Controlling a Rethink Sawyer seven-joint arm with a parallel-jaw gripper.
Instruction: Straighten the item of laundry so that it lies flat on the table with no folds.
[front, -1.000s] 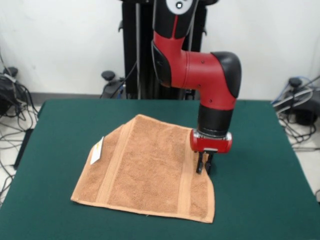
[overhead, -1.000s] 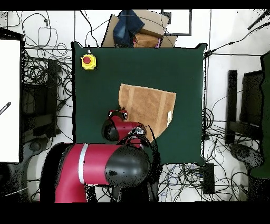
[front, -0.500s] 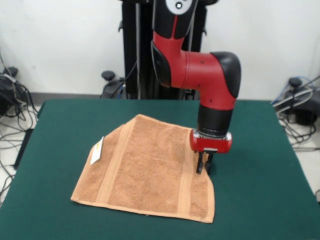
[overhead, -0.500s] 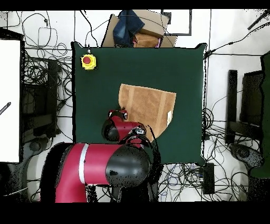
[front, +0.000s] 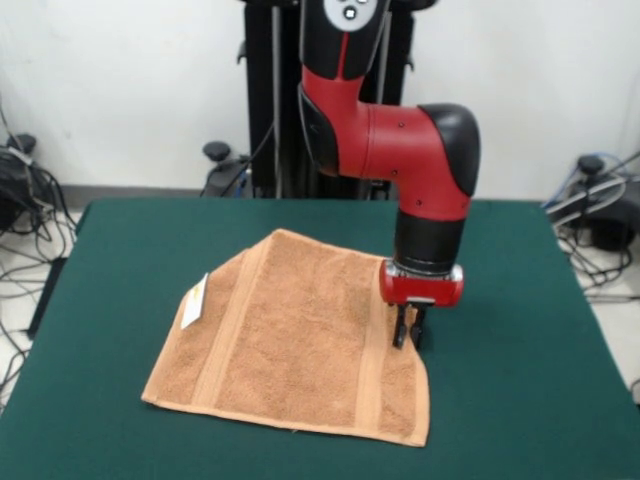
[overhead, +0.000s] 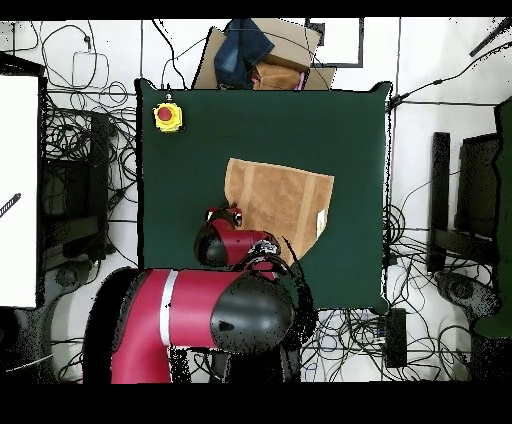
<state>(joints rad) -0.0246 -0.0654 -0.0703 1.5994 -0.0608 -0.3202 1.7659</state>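
A yellow box with a red button (overhead: 167, 116) sits near a corner; cables (overhead: 75, 150) litter the floor.

A red and black robot arm (front: 405, 150) reaches down over a dark green table (front: 520, 330). Its gripper (front: 408, 332) points straight down, the two dark fingers close together, tips at the left edge of an orange-tan towel (front: 290, 335). The towel spreads away to the gripper's right and toward the camera, mostly flat. A white tag (front: 194, 301) sits on the towel's edge farthest from the gripper.
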